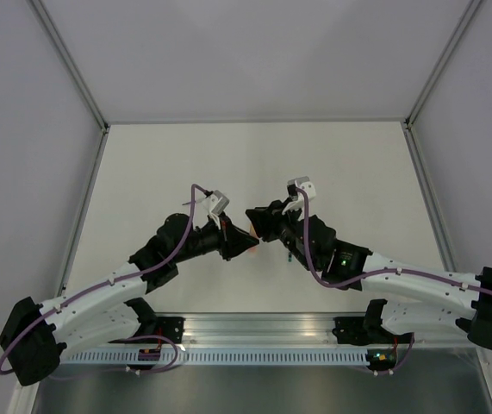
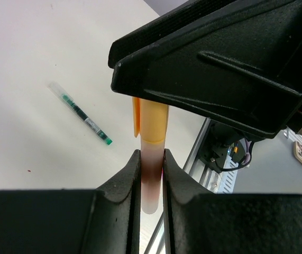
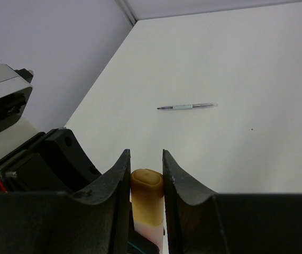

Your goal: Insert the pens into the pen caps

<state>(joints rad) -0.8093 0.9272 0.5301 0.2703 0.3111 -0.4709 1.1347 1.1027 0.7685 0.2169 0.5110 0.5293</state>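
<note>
Centre-left of the top view: your left gripper (image 1: pixel 242 244) pinches the pink marker (image 2: pixel 152 177) mid-barrel. Right of it, the right gripper (image 3: pixel 146 157) is clamped on the yellow cap (image 3: pixel 147 193), with the cap touching the marker end; can't tell if it's seated. Both look like light, stiff, slick plastic, so expect pivoting. Grip close to the joint and push straight. Green pen (image 2: pixel 80 112) and silver pen (image 3: pixel 188 106) lie on the table (image 1: pixel 228 164).

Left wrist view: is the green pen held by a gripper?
No, the green pen lies loose on the table, apart from the left gripper, which is shut on the pink-orange marker.
</note>
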